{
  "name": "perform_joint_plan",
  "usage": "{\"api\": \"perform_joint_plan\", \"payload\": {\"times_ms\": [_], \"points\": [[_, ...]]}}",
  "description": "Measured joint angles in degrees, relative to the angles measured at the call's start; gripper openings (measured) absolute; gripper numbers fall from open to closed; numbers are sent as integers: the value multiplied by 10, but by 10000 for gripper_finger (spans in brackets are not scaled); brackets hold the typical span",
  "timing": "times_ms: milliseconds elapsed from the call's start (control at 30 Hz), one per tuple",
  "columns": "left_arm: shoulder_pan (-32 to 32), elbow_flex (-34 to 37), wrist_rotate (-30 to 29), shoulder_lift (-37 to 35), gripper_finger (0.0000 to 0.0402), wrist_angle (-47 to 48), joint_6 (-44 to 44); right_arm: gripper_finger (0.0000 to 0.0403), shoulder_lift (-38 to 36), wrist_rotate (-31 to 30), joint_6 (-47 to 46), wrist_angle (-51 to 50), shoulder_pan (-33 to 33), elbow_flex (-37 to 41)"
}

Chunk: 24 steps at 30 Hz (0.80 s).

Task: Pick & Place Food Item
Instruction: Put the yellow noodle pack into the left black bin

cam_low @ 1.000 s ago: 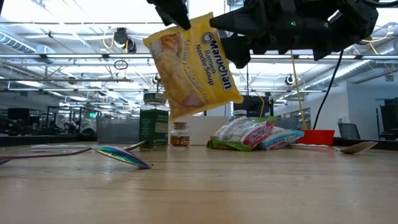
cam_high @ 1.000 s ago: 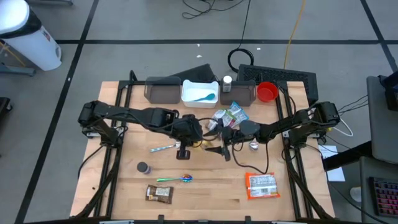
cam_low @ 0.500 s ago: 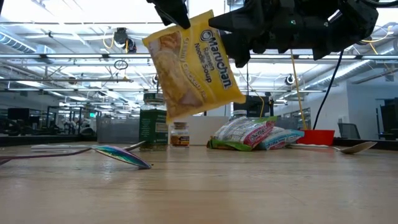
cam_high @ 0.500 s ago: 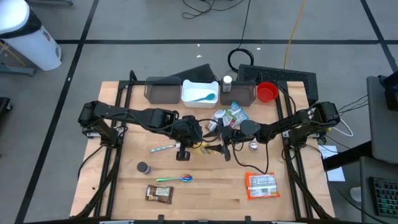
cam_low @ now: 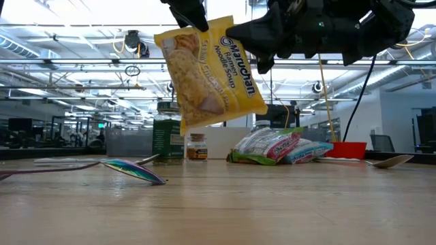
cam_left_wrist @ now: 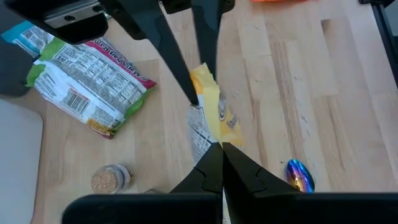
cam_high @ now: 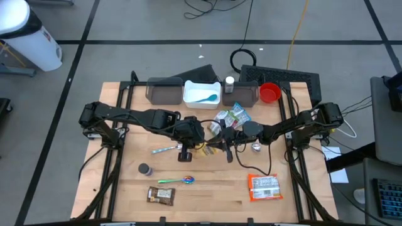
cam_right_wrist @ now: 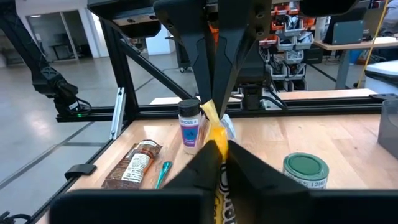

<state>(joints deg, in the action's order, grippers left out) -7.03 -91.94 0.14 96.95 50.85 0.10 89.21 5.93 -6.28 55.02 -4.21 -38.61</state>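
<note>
Two grippers on one ramen packet, aloft mid-surface | left gripper jaws clenched on it | right gripper jaws clenched on it | step: handover | next: left should release.

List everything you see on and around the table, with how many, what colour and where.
ramen packet: one, yellow, held in the air over mid-table
snack bags: two, green and blue, back centre
orange packet: one, front right
brown bar: one, front left
white bin: one, back edge
grey bins: two, flanking the white one
red cup: one, back right
green-lidded jar: one, mid-table
left gripper: shut on the packet's top
right gripper: shut on the packet too
</note>
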Motion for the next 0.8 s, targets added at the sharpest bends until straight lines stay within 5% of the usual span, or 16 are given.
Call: {"api": "perform_joint_plan", "payload": {"times_ms": [600, 800], "points": [[20, 0, -2, 0, 25, -2, -32, 0, 0, -1, -1, -11, 0, 0], [43, 0, 43, 0, 87, -1, -36, 0, 0, -1, -1, -15, 1, 0]]}}
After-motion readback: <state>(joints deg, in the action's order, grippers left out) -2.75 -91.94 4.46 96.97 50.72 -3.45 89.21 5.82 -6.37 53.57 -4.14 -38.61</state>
